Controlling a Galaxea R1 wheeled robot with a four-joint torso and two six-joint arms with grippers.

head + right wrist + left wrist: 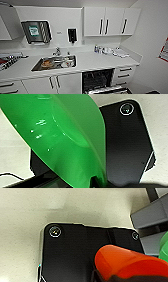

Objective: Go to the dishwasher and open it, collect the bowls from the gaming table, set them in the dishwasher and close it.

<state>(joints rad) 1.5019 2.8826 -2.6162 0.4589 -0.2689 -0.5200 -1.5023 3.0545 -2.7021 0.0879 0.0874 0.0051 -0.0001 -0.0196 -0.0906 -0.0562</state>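
The dishwasher [97, 79] stands open under the white counter, its dark inside and wire racks showing and its door [107, 90] folded down toward me. A bright green bowl [62, 139] looms large and tilted in the right wrist view, with my right gripper [96, 182] shut on its rim. In the left wrist view an orange bowl [125, 263] sits in my left gripper [120, 278], which is shut on it. A sliver of the green bowl [164, 246] shows beside it. The gaming table is out of view.
A steel sink [55, 63] with dishes lies left of the dishwasher. Drawers [124, 75] flank it on the right, cabinet doors [53, 83] on the left. Small items [110, 51] stand on the counter's far right. Upper cabinets [110, 21] hang above; a wall [155, 50] closes the right.
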